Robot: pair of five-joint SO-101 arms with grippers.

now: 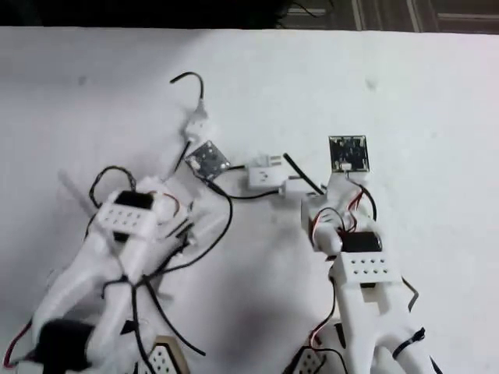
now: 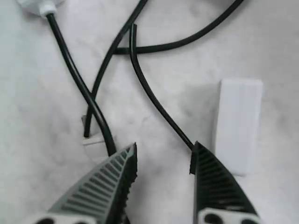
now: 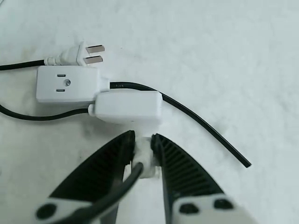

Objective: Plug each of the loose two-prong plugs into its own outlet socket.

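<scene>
Looking down from above, white rectangular outlet sockets (image 1: 265, 176) lie between the arms; at the left wrist, the left gripper (image 2: 163, 161) gapes empty over black cables (image 2: 154, 100); at the right wrist, the right gripper (image 3: 143, 139) pinches a white plastic plug (image 3: 145, 163) touching one socket.

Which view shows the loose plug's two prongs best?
The right wrist view: the plug lies beside the outlet block, both prongs distinct. In the high view it is a small white shape, its prongs too small to tell.

No text, label or number could be read; tiny marks on the black cable (image 3: 205, 126) were illegible.
</scene>
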